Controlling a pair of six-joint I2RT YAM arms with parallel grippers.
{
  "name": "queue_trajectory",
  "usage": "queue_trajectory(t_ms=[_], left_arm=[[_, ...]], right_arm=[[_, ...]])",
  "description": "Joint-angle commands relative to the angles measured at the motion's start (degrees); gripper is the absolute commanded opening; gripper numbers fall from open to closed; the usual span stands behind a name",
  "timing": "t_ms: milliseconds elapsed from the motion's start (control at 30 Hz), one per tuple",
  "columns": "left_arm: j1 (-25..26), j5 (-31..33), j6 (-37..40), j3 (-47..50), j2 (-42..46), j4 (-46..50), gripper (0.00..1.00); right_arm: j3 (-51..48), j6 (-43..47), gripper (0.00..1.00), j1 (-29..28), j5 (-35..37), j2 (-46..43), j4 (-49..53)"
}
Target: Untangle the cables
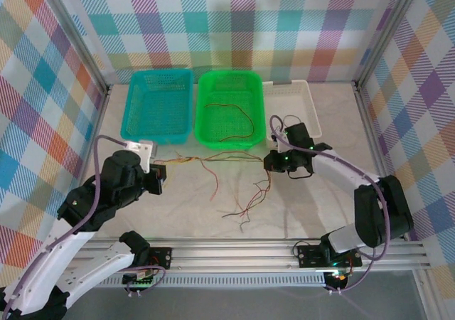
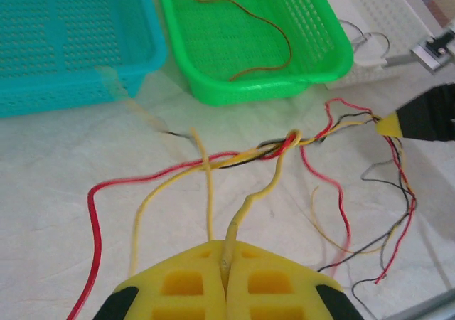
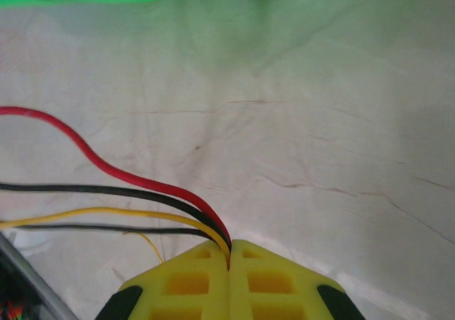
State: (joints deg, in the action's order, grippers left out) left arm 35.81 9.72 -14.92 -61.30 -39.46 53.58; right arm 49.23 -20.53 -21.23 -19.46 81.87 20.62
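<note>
- Left tool (image 2: 227, 259) clamped together on one yellow cable (image 2: 247, 205).
- Right tool (image 3: 229, 256) clamped on red, black and yellow cables (image 3: 206, 220).
- The tangle (image 2: 288, 142) spans between both tools, knotted midway, seemingly lifted off the surface (image 1: 185, 210), before the green basket (image 1: 231, 144).

The cables (image 1: 202, 159) stretch across mid-table, barring passage. The teal basket (image 1: 158, 105) and green basket (image 1: 229, 110) wall the far side; the near-left table (image 1: 178, 206) lies bare.

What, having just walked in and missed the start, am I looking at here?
Thin wires are being untangled. The left tool is shut on a yellow wire, the right tool on a red, black and yellow bunch. A knot sits between them. One wire lies in the green basket.
</note>
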Motion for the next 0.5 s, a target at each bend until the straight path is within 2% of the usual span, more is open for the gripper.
queue_trajectory(t_ms=[0,100,200,467], left_arm=[[-0.57,6.89,0.79,-3.81,0.06,4.42,0.00],[-0.57,8.69,0.62,-5.27,-1.10,6.32,0.00],[-0.57,10.01,0.53,-5.72,-1.80,7.00,0.00],[-0.62,7.67,-0.55,-5.32,-3.23,4.66,0.00]], right_arm=[[-2.32,-5.53,0.00,4.69,8.05,-4.38,3.42],[-5.77,-9.02,0.00,10.67,8.57,-9.10,3.90],[-6.74,-9.72,0.00,13.37,11.53,-14.70,6.94],[-5.53,-10.75,0.00,14.83,13.41,-23.95,12.28]])
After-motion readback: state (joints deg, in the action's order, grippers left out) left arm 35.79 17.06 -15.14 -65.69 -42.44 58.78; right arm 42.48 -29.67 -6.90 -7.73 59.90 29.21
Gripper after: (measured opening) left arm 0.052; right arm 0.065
